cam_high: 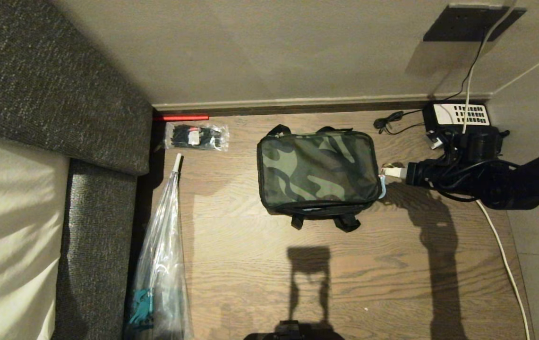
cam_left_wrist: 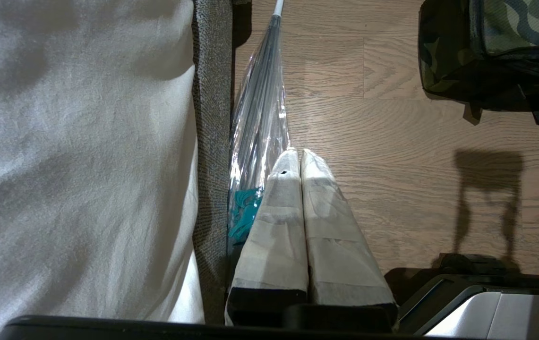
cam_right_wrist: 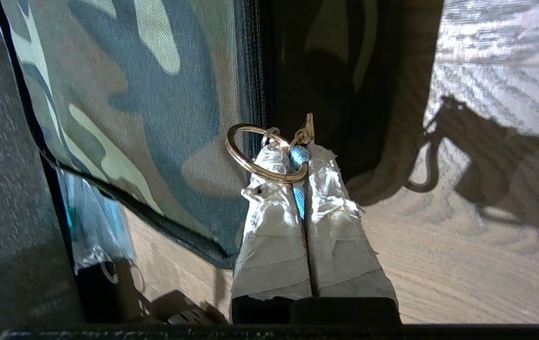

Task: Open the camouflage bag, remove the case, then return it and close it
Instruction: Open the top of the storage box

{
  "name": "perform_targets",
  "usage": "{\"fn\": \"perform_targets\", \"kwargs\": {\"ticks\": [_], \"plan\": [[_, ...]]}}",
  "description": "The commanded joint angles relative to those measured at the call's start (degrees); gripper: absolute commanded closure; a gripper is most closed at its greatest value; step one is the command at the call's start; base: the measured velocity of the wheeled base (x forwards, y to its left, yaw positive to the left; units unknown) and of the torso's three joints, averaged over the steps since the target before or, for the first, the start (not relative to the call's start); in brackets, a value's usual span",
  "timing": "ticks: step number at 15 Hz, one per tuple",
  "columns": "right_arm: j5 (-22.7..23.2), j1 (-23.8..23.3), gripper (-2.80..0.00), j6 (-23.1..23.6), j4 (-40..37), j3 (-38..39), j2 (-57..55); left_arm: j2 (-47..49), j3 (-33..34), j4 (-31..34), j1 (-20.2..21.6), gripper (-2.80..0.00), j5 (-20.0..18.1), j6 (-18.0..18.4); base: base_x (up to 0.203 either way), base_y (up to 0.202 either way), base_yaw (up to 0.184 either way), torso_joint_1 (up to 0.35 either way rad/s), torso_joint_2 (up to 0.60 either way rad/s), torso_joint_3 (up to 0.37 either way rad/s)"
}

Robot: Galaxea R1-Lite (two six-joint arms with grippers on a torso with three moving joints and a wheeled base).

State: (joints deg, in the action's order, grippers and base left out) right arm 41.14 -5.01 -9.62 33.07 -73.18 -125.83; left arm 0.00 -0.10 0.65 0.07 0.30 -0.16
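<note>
Camouflage bag (cam_high: 319,172): boxy soft bag, green/dark camo top panel, black sides, black straps sticking out at near and far edges. Sits flat on the wood floor, top up, roughly centre of scene, long axis left-right. Partly unzipped, dark gap with a bit of light blue showing along the near edge. Light blue zipper pull (cam_right_wrist: 299,158) at the bag's right end, near corner, with a gold ring (cam_right_wrist: 264,153) on it; pull is pinched between the right gripper's (cam_right_wrist: 290,153) taped fingers. Case not visible, can't tell if it's inside.
</note>
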Motion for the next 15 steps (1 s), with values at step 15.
{"fn": "perform_targets", "kwargs": {"ticks": [15], "plan": [[-2.0, 0.8, 0.00, -6.5, -6.5, -11.1, -2.4, -0.1, 0.0, 0.0, 0.0, 0.00, 0.0, 0.0, 0.000, 0.000, 0.000, 0.000, 0.00, 0.000]]}}
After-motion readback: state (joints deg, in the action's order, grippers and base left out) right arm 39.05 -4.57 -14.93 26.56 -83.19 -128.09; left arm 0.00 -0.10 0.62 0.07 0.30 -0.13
